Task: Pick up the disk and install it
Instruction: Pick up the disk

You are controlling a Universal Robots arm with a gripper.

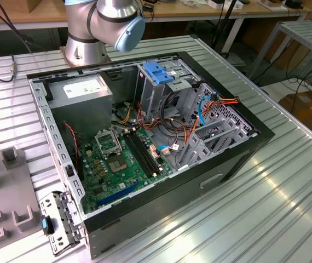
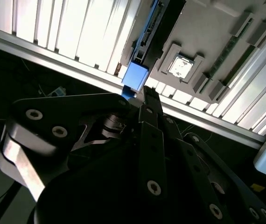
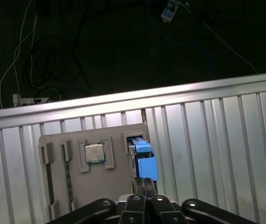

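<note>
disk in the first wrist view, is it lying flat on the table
No, the disk stands on edge in a slot of the grey tray, beside a square chip.

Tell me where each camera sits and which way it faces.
Exterior view: off the arm, high up, looking down on the open case on the slatted table; the arm's base joints show behind it.
First wrist view: on the arm, looking along the tool at the disk in the grey holder, outward past the table's edge.
Second wrist view: on the arm, looking along the tool inward across that edge.
Shared: both wrist views show tool, disk, holder and chip.
</note>
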